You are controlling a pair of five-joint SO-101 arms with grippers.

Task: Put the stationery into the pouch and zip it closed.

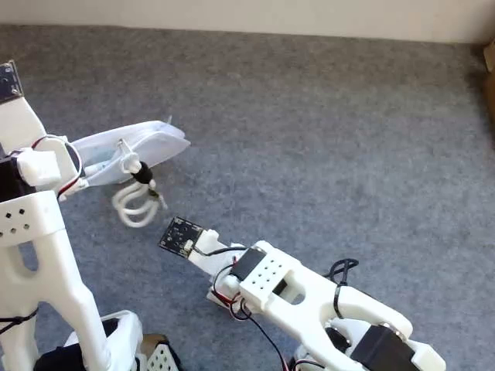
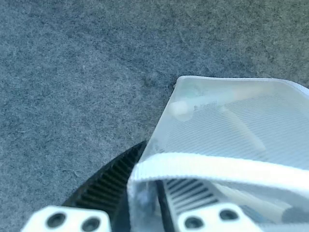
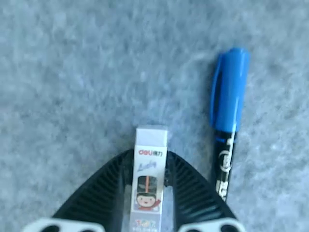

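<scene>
- Pouch (image 1: 143,147) of see-through white mesh sits at the left of the grey carpet (image 1: 325,116). It is tilted, with one end raised at the left arm and the other end pointing towards the middle.
- The left gripper (image 2: 154,169) is clamped on the pouch. Its black ribbed jaws are nearly together, one on each side of the pouch's wall, just under the white band (image 2: 217,166) along the rim.
- In the left wrist view, pale long shapes show through the mesh, but what they are cannot be told.
- A white cord (image 1: 135,207) hangs from the pouch past a small black bead (image 1: 143,176). It lies in loops on the carpet just below the pouch.
- The right gripper (image 3: 150,157) has closed on an eraser (image 3: 150,186). This is a narrow white block in a printed sleeve, held lengthwise between the two jaws, with its far end sticking out past the fingertips.
- Whether the eraser's far end touches the carpet cannot be told.
- A pen (image 3: 227,121) with a blue cap and a black barrel lies flat on the carpet just beside the eraser. It runs about parallel to the eraser and is apart from it, cap end pointing away from the gripper.
- In the high view the right arm reaches in low from the bottom edge. Its wrist is near the cord loops and apart from the pouch.
</scene>
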